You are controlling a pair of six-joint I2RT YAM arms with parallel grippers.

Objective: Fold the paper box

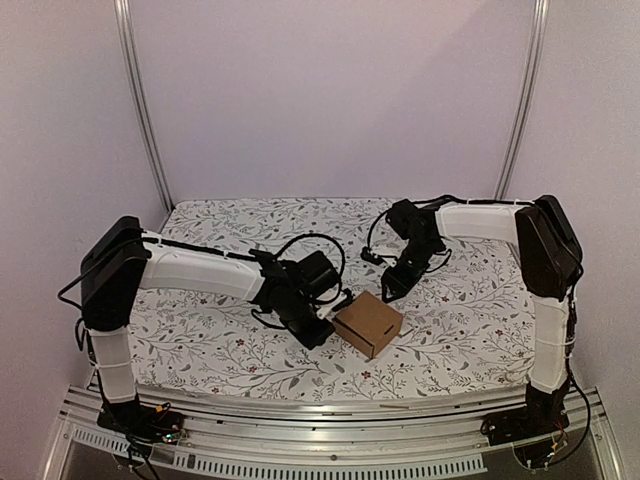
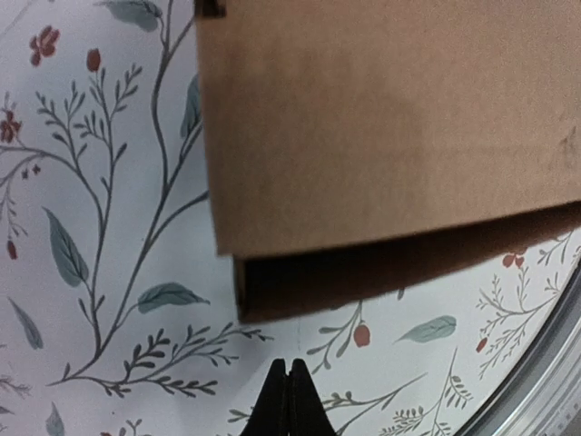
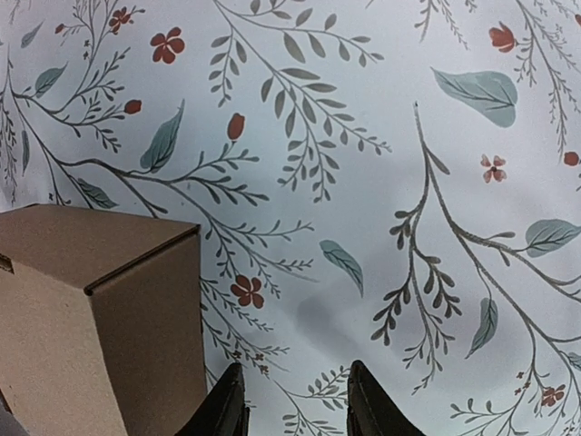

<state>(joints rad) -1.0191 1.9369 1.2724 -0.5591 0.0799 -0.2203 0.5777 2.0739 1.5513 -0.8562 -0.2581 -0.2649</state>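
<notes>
Left pincer shut near paper box, turned diagonal.

A floral-cloth table carries one closed brown paper box.

Floral tablecloth (red blooms, grey-green leaves); aluminium rail along near edge

Nothing here can be read: no writing, label, brand mark or number. The paper box shows plain brown faces, with one faint mark near an edge too slight to make out. The cloth under it carries only printed twigs, leaves and small red flowers.
</notes>
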